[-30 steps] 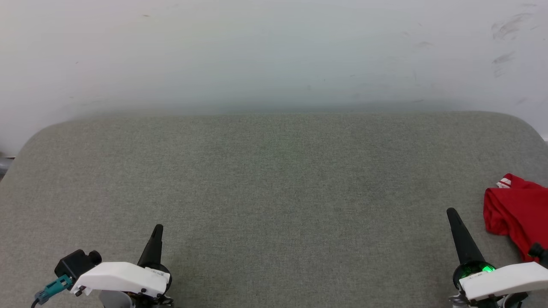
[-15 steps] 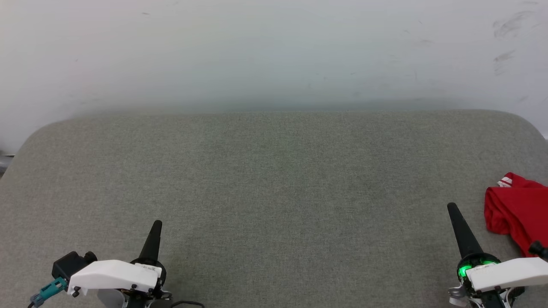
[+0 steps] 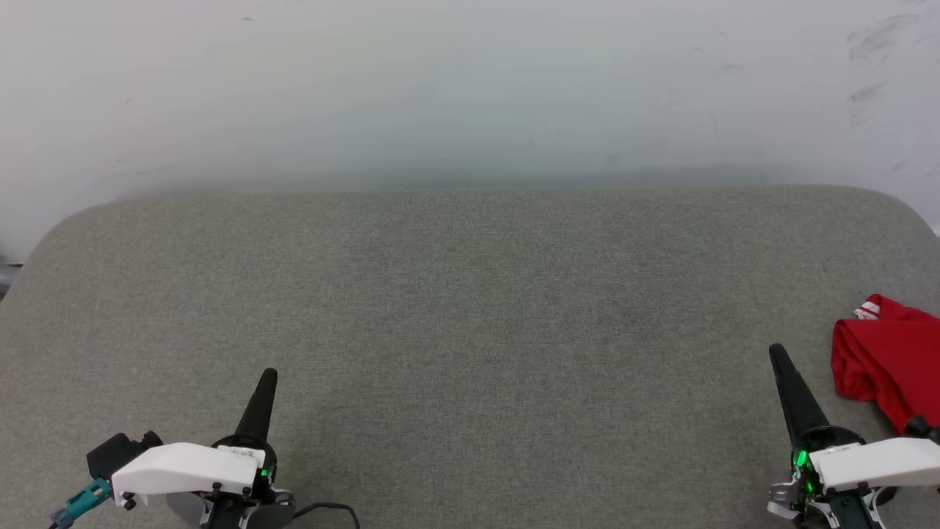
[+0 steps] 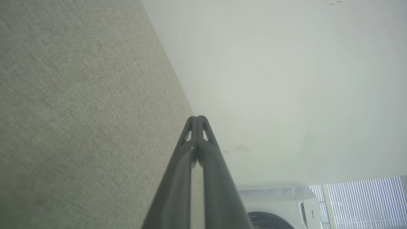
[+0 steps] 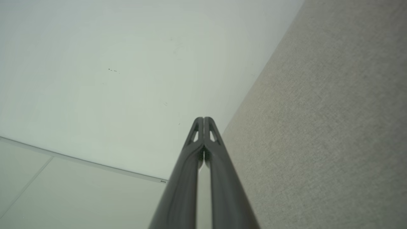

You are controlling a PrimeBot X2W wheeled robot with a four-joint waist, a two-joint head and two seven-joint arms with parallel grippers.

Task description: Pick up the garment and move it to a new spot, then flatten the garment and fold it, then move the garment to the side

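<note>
Left tool (image 3: 269, 376) and right tool (image 3: 775, 353) closed, grey fabric surface (image 3: 470, 308), white wall (image 3: 470, 88)

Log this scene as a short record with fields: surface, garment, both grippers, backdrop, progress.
pad: grey cloth, rounded far corners
garment: red with a white-striped bit, folded up, lying on the pad at the head view's right edge
left gripper: shut, holding nothing, lower left of the head view
right gripper: shut, holding nothing, just left of the garment, fingers clear of it
wall: pale, scuffed, behind the pad
progress: garment folded and moved to the side
</note>
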